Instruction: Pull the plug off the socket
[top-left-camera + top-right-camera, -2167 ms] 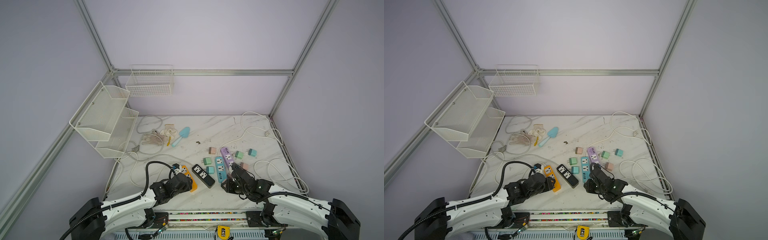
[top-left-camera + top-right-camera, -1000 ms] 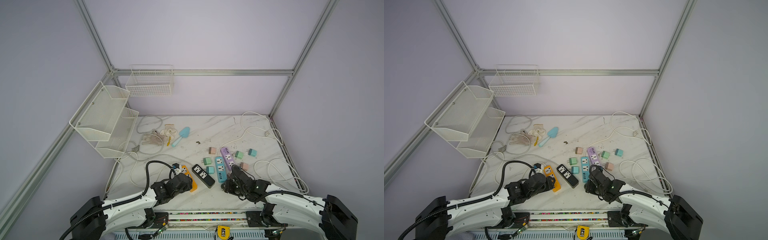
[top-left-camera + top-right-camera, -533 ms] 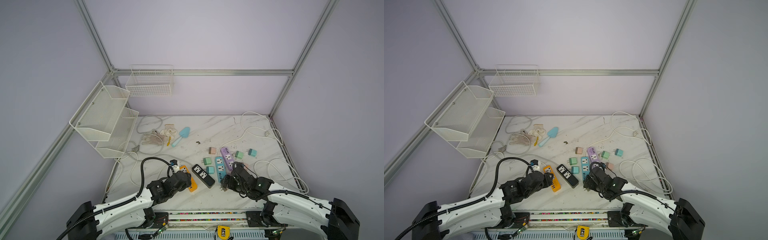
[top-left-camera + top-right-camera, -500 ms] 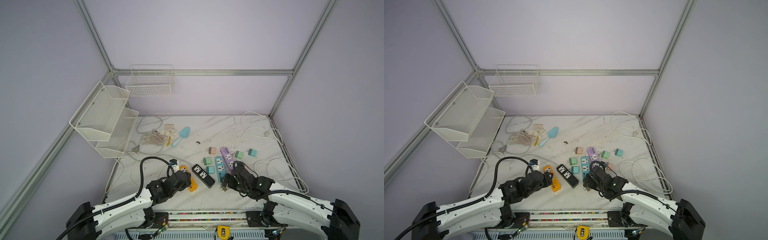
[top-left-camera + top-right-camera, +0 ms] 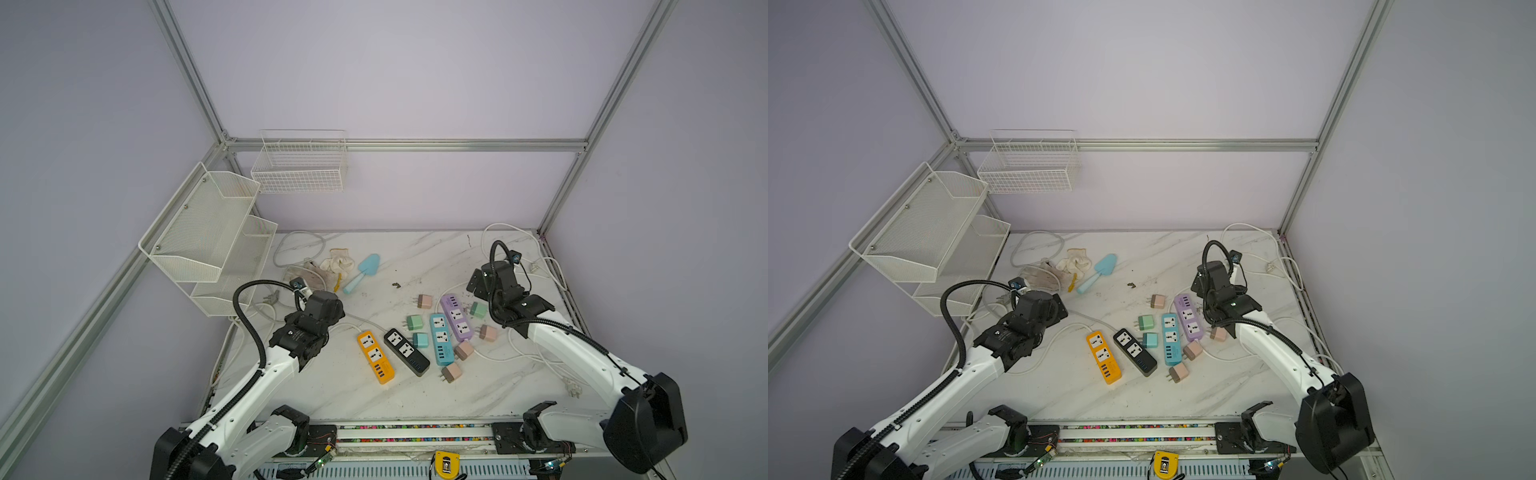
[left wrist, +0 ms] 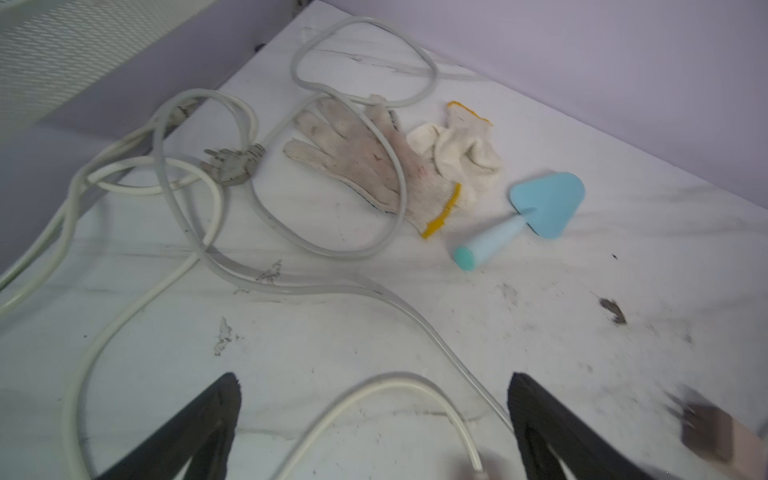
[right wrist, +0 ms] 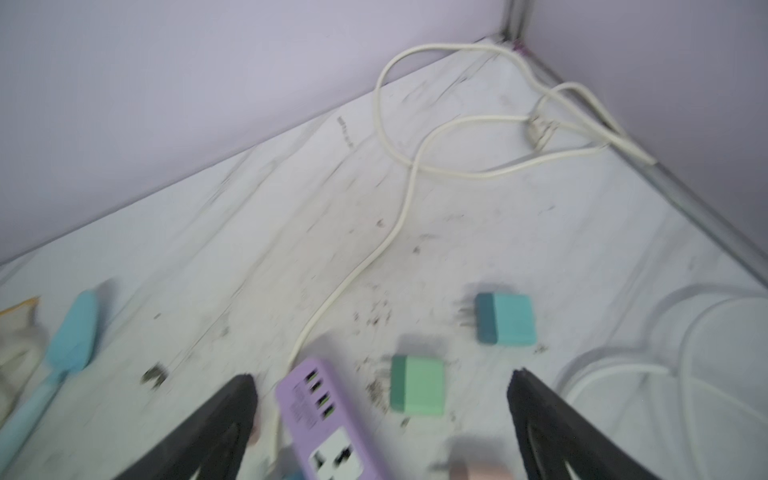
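Jaws on both arms stand wide apart with nothing between them. Left gripper (image 6: 372,376) hangs over a loose white power cable (image 6: 395,379) on the left of the white marble-pattern tabletop (image 5: 374,399). Right gripper (image 7: 381,374) is over the far end of the purple plastic socket strip (image 7: 320,415) on the right; that wrist view is smeared. Task's thing, as I read it, is the pink cube-shaped plastic plug (image 5: 451,372). It lies loose with prongs bare, just near of the blue plastic socket strip (image 5: 440,338) and in no socket. A second pink plug (image 5: 463,350) lies just beside that strip's right edge. Every socket face visible in both top views is bare, so the pull looks done. Handling (judgement): small, light, rigid shell with smooth sides, not fragile. Grip across two flat opposite faces of the body, clear of the prongs, and draw straight along the prong line. The strip is light and would lift unless pinned. Two seconds back both grippers sat low at the near edge, the left at the orange plastic socket strip (image 5: 375,356). The right covered the spot where the pink plugs now show. Both have since swung up and away toward the far side.
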Action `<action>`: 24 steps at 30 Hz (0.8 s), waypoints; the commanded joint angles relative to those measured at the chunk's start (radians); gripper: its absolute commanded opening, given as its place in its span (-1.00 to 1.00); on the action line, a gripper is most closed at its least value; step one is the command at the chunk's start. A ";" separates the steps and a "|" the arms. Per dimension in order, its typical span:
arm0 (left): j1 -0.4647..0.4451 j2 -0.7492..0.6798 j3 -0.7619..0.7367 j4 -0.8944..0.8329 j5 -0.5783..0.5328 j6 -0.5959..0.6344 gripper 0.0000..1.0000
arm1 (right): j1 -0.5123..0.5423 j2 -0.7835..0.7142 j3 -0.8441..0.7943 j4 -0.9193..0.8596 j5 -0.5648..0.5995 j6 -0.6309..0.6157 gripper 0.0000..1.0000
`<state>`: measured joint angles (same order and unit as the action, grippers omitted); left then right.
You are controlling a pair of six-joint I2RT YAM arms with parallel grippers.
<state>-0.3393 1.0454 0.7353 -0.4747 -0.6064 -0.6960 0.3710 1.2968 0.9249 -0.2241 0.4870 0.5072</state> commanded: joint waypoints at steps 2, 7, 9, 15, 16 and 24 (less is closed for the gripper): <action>0.143 0.081 0.009 0.170 -0.123 0.140 1.00 | -0.144 0.071 -0.103 0.364 0.151 -0.212 0.95; 0.179 0.232 -0.184 0.733 -0.127 0.469 0.99 | -0.247 0.267 -0.202 0.690 0.138 -0.241 0.95; 0.182 0.302 -0.248 0.942 -0.128 0.569 0.99 | -0.251 0.348 -0.220 0.834 0.109 -0.298 0.95; 0.212 0.435 -0.305 1.278 0.042 0.724 0.99 | -0.279 0.406 -0.340 1.290 -0.115 -0.449 0.95; 0.220 0.433 -0.313 1.282 0.078 0.703 0.99 | -0.283 0.415 -0.332 1.281 -0.140 -0.449 0.95; 0.255 0.504 -0.417 1.518 0.270 0.722 0.99 | -0.276 0.483 -0.449 1.543 -0.304 -0.552 0.95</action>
<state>-0.1036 1.5455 0.3340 0.8986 -0.4377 -0.0017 0.0910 1.7668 0.4797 1.1599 0.2539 0.0139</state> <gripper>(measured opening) 0.996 0.975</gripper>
